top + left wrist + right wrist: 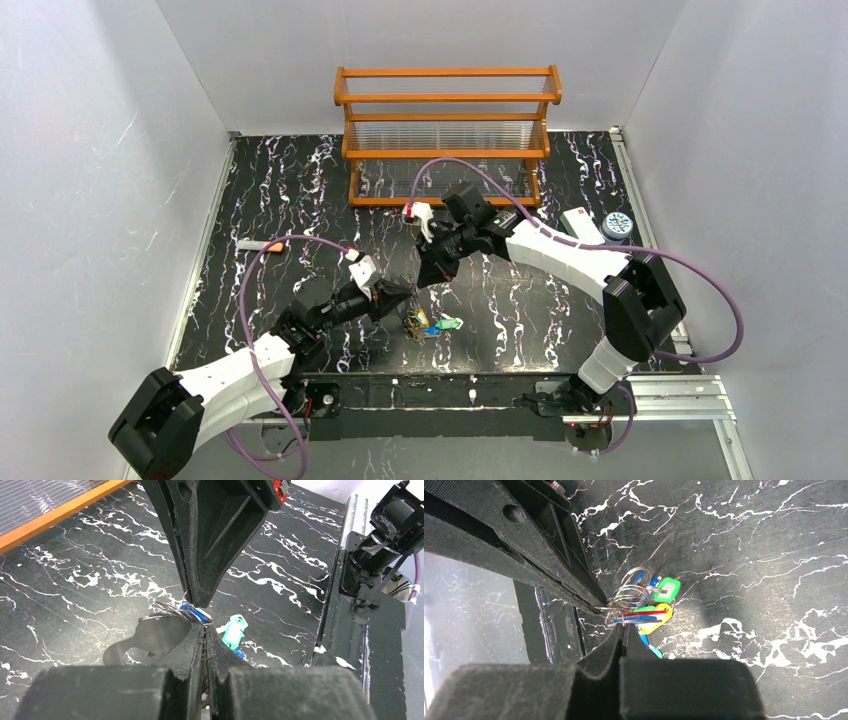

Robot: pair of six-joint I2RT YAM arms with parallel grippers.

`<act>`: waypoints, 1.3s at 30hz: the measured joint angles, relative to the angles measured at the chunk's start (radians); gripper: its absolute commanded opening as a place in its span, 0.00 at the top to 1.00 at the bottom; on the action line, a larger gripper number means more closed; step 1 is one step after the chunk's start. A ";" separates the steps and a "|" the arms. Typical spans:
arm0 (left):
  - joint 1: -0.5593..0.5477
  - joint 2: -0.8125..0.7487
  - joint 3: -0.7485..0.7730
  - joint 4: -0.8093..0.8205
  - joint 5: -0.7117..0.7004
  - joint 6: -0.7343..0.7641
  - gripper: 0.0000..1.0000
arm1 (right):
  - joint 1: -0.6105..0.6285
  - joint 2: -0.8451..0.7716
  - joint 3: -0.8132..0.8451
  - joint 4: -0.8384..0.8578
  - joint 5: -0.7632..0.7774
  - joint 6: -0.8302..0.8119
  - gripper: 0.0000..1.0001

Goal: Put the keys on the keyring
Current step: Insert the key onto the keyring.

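— Where do my hands stand?

— Your left hand [405, 293] and your right hand [432, 277] meet tip to tip over the near middle of the counter [300, 200]. The right is closed all the way, and the left has just a small gap between the fingers.

— And the keys?

— The keys [432, 324] sit in one bunch right at those tips, just in front of your arm bases. From your right wrist you can see a green tag [667, 588], a yellow head [659, 617] and red and blue heads fanned out beside it. A tangle of silver wire loops [630, 595] lies on top, touching both hands.

— Am I holding anything?

— Your fingertips press into the loops and hold the bunch up. The bunch hangs well above the counter.

— Anything else around?

— A wooden rack [445, 135] stands at the back, an orange-tipped stick [262, 245] lies far to your left, and a round tin [617, 224] sits to your right — all well apart from the keys.
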 measured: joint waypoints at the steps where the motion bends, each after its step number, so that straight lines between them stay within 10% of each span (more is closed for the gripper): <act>1: 0.000 0.000 0.000 0.000 0.000 0.000 1.00 | 0.000 0.002 0.000 0.000 -0.002 0.001 0.99; 22: 0.000 -0.007 -0.002 -0.008 0.008 0.001 1.00 | -0.017 0.053 0.000 -0.042 -0.095 -0.021 0.99; 29: 0.000 -0.011 -0.002 -0.007 0.016 0.005 1.00 | -0.019 0.030 -0.033 -0.030 -0.097 -0.044 0.42; 39: 0.000 -0.012 -0.002 -0.007 0.022 0.018 1.00 | -0.020 -0.258 -0.223 0.187 0.025 -0.018 0.31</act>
